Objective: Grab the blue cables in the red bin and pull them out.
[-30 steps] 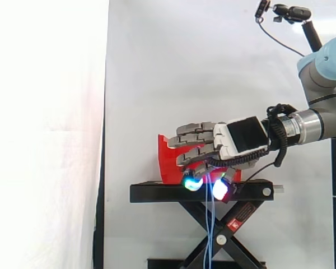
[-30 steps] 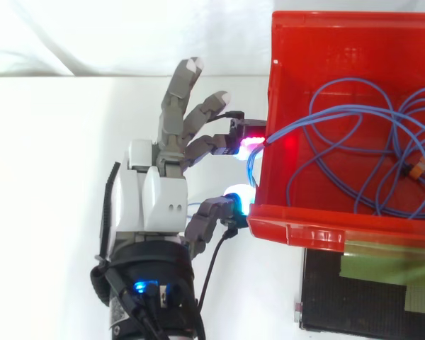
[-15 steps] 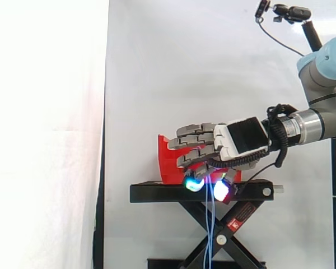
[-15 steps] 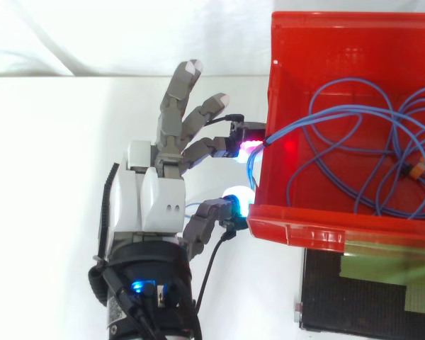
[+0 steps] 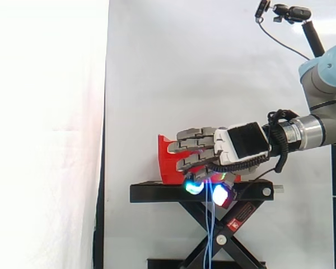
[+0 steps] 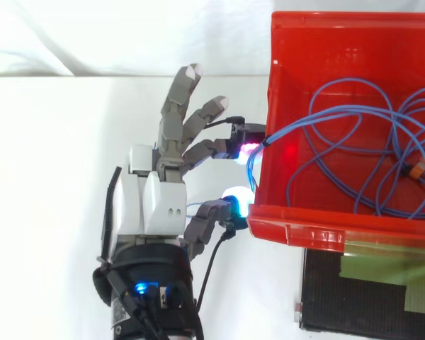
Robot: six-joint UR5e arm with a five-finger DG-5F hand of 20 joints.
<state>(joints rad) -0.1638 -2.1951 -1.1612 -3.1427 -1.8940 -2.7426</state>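
1. Fingers (image 6: 211,147): one finger and the thumb of the hand (image 6: 152,205) curl round the blue cables (image 6: 319,117); the rest extend straight.
2. Cables: most lie coiled in the red bin (image 6: 304,225); strands cross its wall and hang past the black stand (image 5: 157,193).

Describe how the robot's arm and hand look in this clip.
The hand has a white shell on its back, with grey segmented fingers ending in thick pads glowing cyan, white and magenta. The arm is grey tubing with pale blue joint caps and a silver wrist flange.

red bin (image 6: 340,49) and blue cables (image 6: 290,128) — cut off at right edge.
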